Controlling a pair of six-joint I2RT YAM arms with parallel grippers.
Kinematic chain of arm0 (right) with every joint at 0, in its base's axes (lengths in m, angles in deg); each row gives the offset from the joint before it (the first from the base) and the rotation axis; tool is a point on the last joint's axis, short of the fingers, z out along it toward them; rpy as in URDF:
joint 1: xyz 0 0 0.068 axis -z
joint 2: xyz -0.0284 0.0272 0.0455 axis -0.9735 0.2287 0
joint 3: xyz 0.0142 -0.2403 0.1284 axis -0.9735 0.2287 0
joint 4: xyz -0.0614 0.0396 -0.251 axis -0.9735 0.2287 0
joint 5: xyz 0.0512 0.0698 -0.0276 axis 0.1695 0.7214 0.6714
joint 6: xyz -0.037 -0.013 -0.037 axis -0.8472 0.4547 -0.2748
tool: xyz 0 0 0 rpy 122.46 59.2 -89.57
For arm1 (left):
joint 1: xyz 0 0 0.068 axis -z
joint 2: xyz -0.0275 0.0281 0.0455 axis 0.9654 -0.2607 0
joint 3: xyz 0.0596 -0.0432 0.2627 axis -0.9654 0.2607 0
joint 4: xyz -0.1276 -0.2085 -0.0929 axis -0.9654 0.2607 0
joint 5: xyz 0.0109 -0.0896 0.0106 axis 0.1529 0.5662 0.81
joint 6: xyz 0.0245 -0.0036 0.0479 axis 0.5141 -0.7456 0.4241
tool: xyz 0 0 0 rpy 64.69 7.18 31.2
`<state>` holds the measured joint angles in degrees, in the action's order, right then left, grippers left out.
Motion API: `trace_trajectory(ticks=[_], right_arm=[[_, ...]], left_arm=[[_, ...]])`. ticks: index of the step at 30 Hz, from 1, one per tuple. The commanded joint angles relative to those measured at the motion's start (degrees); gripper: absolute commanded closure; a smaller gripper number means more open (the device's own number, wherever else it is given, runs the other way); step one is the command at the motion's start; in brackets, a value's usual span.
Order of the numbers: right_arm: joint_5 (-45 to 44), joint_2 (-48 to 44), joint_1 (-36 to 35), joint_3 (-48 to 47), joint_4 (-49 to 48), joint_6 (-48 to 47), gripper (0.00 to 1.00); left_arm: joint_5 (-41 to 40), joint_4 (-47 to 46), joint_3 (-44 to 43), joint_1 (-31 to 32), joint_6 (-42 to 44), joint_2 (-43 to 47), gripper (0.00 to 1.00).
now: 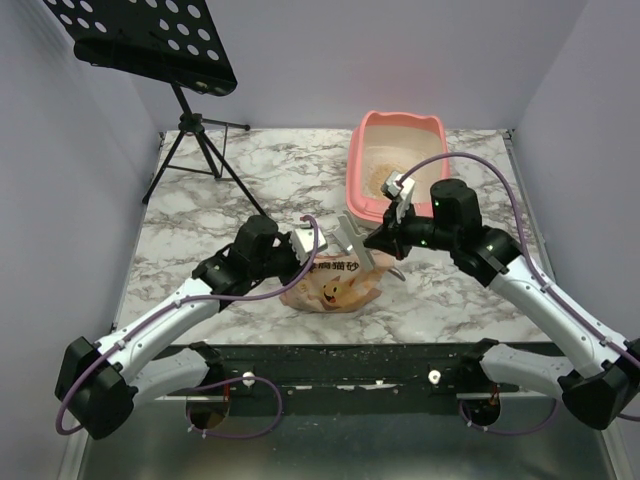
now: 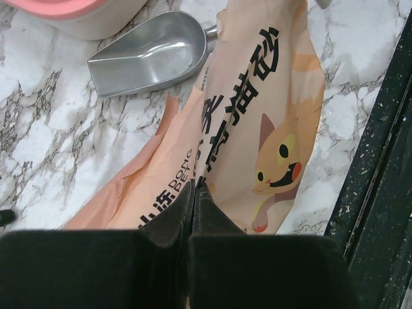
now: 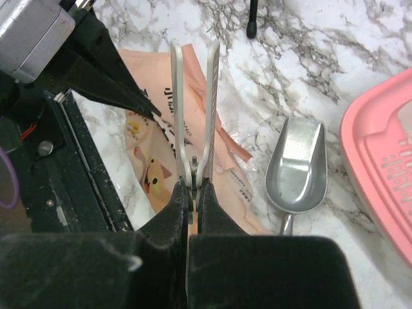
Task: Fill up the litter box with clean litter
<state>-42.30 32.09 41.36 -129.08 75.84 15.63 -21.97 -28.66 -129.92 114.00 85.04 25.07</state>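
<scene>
The pink litter box (image 1: pixel 362 150) stands at the back right of the marble table, with a thin layer of tan clean litter (image 1: pixel 385 168) inside. Its rim also shows in the left wrist view (image 2: pixel 58 8) and the right wrist view (image 3: pixel 380 129). An orange-tan printed bag (image 1: pixel 335 290) lies near the front edge. My left gripper (image 1: pixel 308 260) is shut on the bag's top edge (image 2: pixel 257 116). My right gripper (image 1: pixel 373 240) is shut on a white two-armed clip (image 3: pixel 193 96) held above the bag (image 3: pixel 151 167).
A grey metal scoop (image 2: pixel 151 55) lies empty on the table between bag and litter box, also in the right wrist view (image 3: pixel 297 170). A black tripod stand (image 1: pixel 195 130) with a perforated plate (image 1: pixel 150 40) is at the back left. A black rail (image 1: pixel 350 362) edges the front.
</scene>
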Motion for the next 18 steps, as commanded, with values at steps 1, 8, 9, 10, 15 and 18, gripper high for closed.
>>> trace_trajectory(ticks=[1, 8, 9, 10, 15, 18], right_arm=[[1.7, 2.5, -0.1, -3.5, -4.3, -6.4, 1.00], [11.5, 6.0, 0.0, -6.4, -3.7, -10.9, 1.00], [12.6, 6.6, -0.1, -6.8, -2.8, -11.1, 1.00], [13.3, 6.9, -0.2, -7.2, -1.9, -11.7, 1.00], [13.0, 8.0, -0.2, -6.5, -1.0, -13.2, 1.00], [13.1, 8.6, -0.2, -6.1, -1.2, -13.8, 1.00]], left_arm=[[1.5, -2.0, 1.7, 0.3, -0.8, 2.3, 0.99], [-1.0, -3.0, 3.0, 1.0, -1.5, 4.5, 1.00], [-1.2, -3.0, 3.1, 1.1, -1.5, 4.7, 1.00], [-1.3, -3.1, 3.1, 1.1, -1.5, 4.9, 1.00], [-1.9, -3.2, 3.0, 1.1, -1.5, 5.0, 1.00], [-2.3, -2.8, 2.3, 1.1, -1.6, 4.2, 1.00]])
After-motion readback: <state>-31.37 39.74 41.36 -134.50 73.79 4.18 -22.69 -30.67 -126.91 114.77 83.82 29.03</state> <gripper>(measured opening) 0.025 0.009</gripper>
